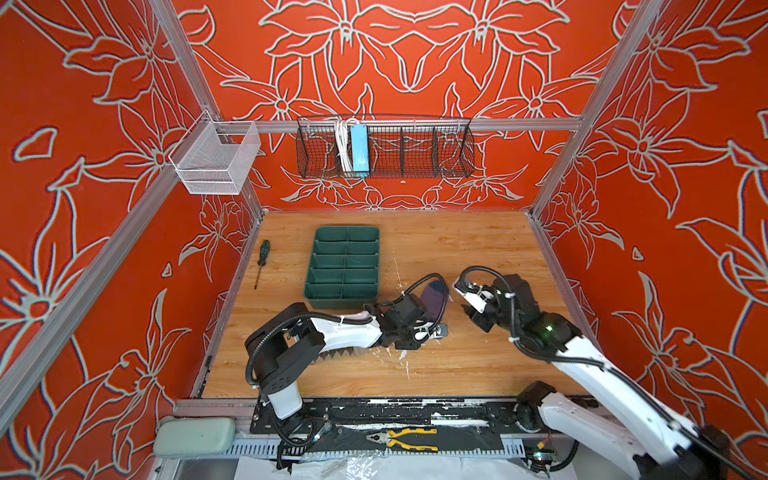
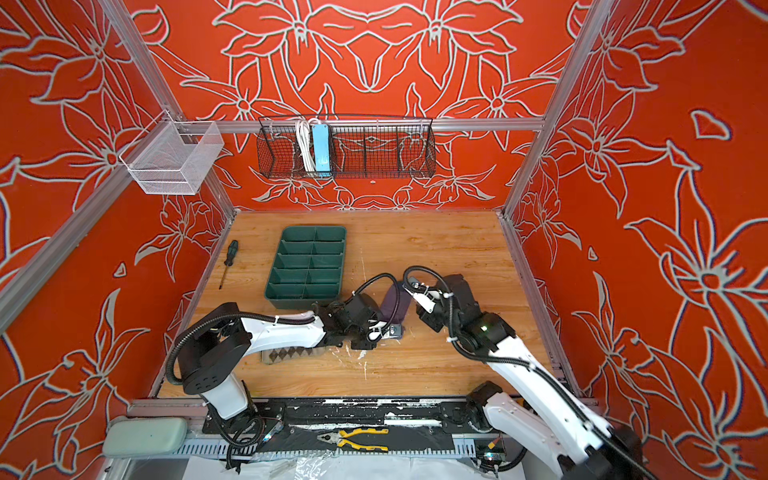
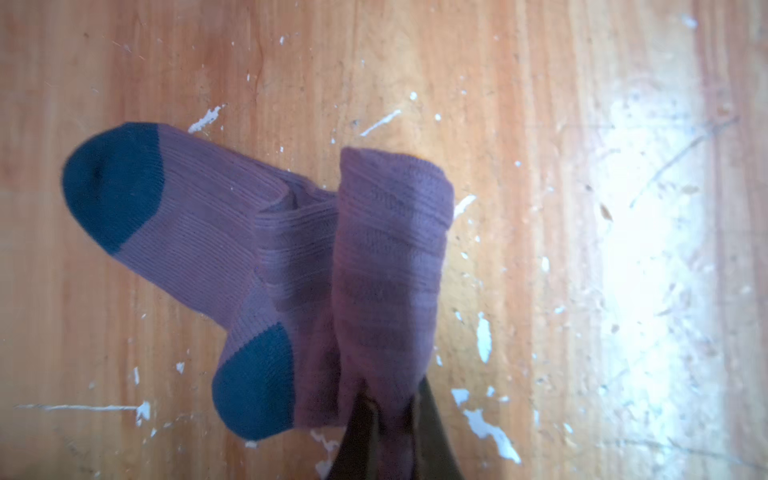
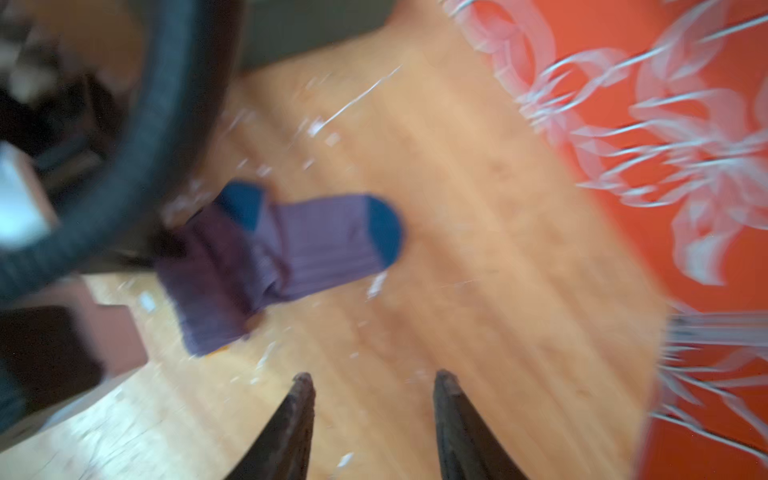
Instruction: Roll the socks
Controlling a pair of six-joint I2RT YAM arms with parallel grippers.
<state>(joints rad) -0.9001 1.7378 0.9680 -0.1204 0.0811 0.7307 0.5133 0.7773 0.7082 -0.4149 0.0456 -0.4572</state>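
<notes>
The purple ribbed sock [image 3: 199, 232] lies on the wooden table with its teal toe and heel showing. Its leg end is rolled into a thick tube [image 3: 390, 257]. My left gripper [image 3: 392, 401] is shut on the near end of that roll. In both top views the purple sock [image 1: 434, 297] [image 2: 392, 305] shows just beyond the left wrist. The beige argyle sock [image 1: 336, 355] [image 2: 291, 355] lies flat, mostly hidden under the left forearm. My right gripper [image 4: 374, 378] [image 1: 471, 311] hangs open beside the purple sock [image 4: 291, 253], holding nothing and clear of it.
A green divided tray [image 1: 345, 266] sits behind the left arm. A screwdriver [image 1: 262, 262] lies by the left wall. A black wire basket [image 1: 386, 145] and a white mesh basket [image 1: 216, 158] hang on the frame rails. Yellow pliers [image 1: 407, 438] rest on the front rail.
</notes>
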